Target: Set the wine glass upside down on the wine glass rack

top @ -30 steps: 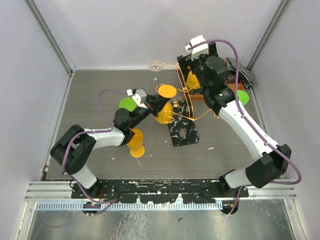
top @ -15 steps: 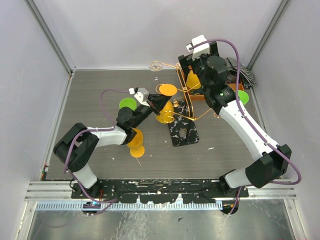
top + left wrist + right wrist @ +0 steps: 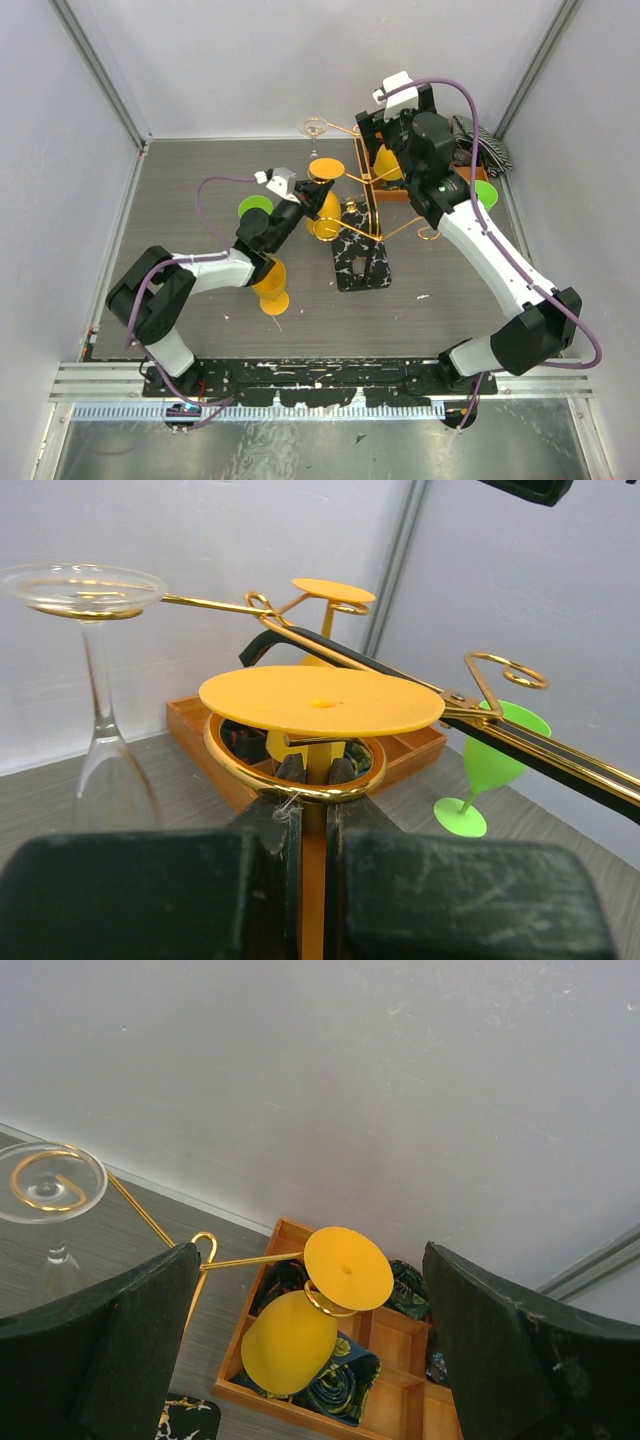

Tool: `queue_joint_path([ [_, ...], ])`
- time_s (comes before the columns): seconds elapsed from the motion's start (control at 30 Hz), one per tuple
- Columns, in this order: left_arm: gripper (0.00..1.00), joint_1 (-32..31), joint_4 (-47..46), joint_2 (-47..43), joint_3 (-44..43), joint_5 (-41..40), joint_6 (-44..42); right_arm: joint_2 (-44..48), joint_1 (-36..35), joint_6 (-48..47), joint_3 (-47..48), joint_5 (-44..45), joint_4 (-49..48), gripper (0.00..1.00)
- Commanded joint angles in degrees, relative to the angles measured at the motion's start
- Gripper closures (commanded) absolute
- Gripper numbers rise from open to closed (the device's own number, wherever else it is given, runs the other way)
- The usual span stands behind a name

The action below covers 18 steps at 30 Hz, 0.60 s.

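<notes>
My left gripper (image 3: pixel 303 206) is shut on the stem of an upside-down orange wine glass (image 3: pixel 326 170). In the left wrist view the gripper (image 3: pixel 315 772) holds the stem inside a gold ring (image 3: pixel 232 758) of the wine glass rack (image 3: pixel 372 195). The glass's round foot (image 3: pixel 320 700) sits just above that ring. The rack's marbled base (image 3: pixel 362 265) stands mid-table. My right gripper (image 3: pixel 310 1350) is open and empty, high above a second orange glass (image 3: pixel 290 1342) that hangs on a rack arm.
A clear glass (image 3: pixel 315 128) hangs on the rack's far arm. An orange glass (image 3: pixel 270 287) stands under my left arm, and green glasses (image 3: pixel 254 208) (image 3: pixel 486 192) stand at each side. An orange compartment tray (image 3: pixel 400 1405) with rolled ties sits by the back wall.
My left gripper has carried the orange glass away from me and a little left, along the rack arm. The rack has turned slightly and its base has shifted left. The right arm stayed still.
</notes>
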State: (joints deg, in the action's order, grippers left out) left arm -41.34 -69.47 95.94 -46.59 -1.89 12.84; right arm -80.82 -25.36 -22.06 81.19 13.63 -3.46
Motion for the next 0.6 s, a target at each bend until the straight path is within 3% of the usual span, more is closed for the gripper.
queue_joint_path([
  [0.0,1.0,0.6,-0.9,-2.8,1.3,-4.7,-2.5,-0.1,0.2,0.9,0.3,-0.6,-3.6,0.01],
  [0.37,1.0,0.5,-2.0,-5.3,4.6,-8.4,-4.3,-0.3,0.3,1.1,0.4,-0.5,-3.2,0.01],
  [0.57,1.0,0.5,-2.6,-7.1,6.7,-3.2,-6.9,-0.2,0.3,1.1,0.4,-0.6,-3.1,0.01],
])
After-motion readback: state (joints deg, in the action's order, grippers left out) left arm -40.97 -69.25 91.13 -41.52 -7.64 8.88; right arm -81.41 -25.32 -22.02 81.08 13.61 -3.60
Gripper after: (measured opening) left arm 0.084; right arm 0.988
